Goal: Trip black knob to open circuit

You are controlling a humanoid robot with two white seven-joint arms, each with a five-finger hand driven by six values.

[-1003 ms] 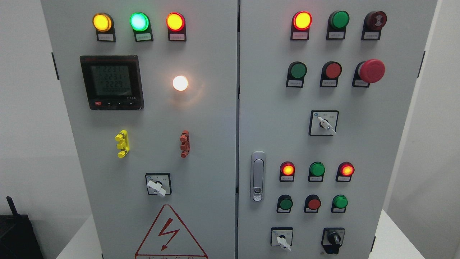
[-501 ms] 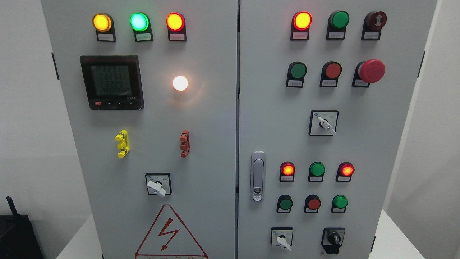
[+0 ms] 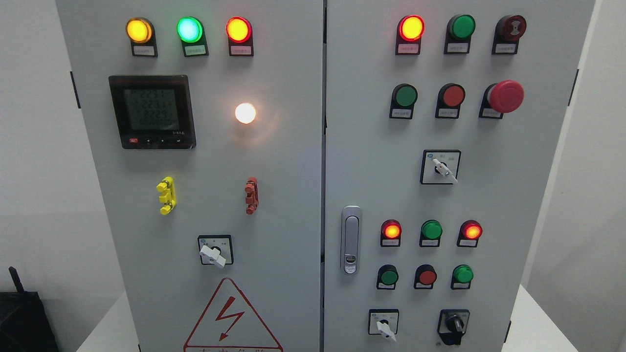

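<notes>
Robot hand: neither robot hand shows in the head view, so I cannot tell if they are released, clenched or grasping something.
Black knob (image 3: pixel 454 325): it sits at the lower right of the grey cabinet (image 3: pixel 293 195), on the right door, directly below the lower green button (image 3: pixel 462 274). Its black plate is almost at the bottom edge of the picture. Nothing touches it.
White selector beside it (image 3: pixel 384 326): to the left of the black knob, at the same height, with its white lever pointing down to the right.
Door handle (image 3: pixel 350 239): silver, upright, above and to the left of the black knob, close to the seam between the two doors.
Lamps above the black knob: a row of red lit lamp (image 3: pixel 391 230), green lamp (image 3: pixel 431 230) and second red lit lamp (image 3: pixel 471 230); under this row stand a green, a red and a green button.
Emergency stop (image 3: pixel 505 96): large red mushroom head, far above the black knob, near the right edge of the cabinet.
Upper white selector (image 3: pixel 442 168): between the emergency stop and the lamp row.
Left door: a digital meter (image 3: pixel 152 111) with lit digits, far up and left of the black knob; a bright white lamp (image 3: pixel 245 113) to the right of the meter; a red warning triangle (image 3: pixel 230 318) at the bottom.
</notes>
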